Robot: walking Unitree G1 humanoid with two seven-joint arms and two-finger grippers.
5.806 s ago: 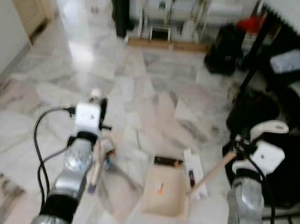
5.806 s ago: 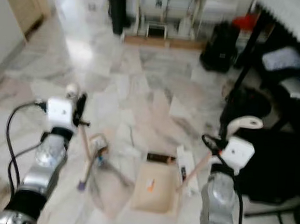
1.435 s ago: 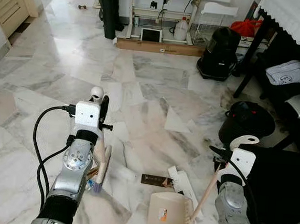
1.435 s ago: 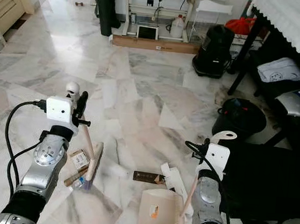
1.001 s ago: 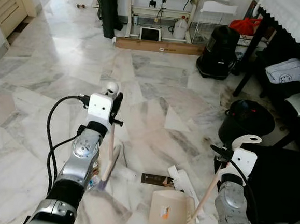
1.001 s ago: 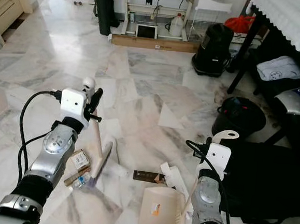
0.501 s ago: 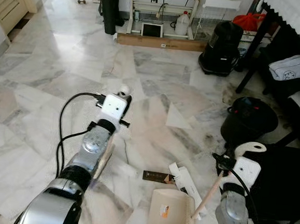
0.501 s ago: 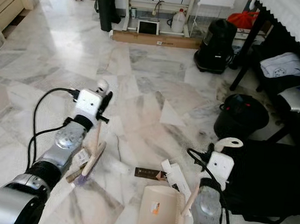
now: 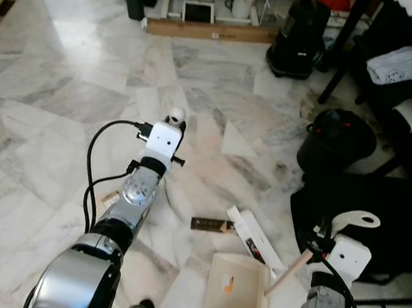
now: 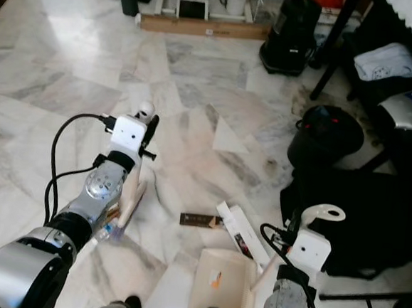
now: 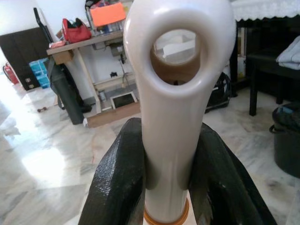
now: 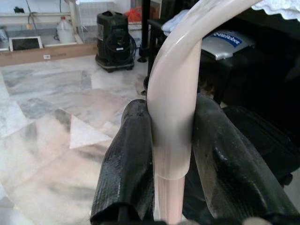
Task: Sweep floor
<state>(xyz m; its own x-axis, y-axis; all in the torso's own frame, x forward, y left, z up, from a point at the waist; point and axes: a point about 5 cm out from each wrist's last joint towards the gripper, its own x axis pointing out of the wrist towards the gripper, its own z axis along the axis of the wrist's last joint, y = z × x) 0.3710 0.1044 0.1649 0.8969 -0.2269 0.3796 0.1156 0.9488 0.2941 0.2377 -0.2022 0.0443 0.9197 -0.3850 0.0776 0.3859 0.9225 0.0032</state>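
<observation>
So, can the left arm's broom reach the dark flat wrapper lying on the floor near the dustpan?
Probably yes. The left gripper holds the broom, whose head rests on open marble left of the dark wrapper. Only bare floor lies between; the dustpan sits just on the near side of the wrapper.

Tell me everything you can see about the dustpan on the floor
The dustpan is a cream, plastic-looking tray lying flat on the marble floor, with a small orange-and-white sticker on it. A long pale handle rises at a slant to the right gripper, whose black fingers clamp its curved top. A white box lies just beyond it.
</observation>
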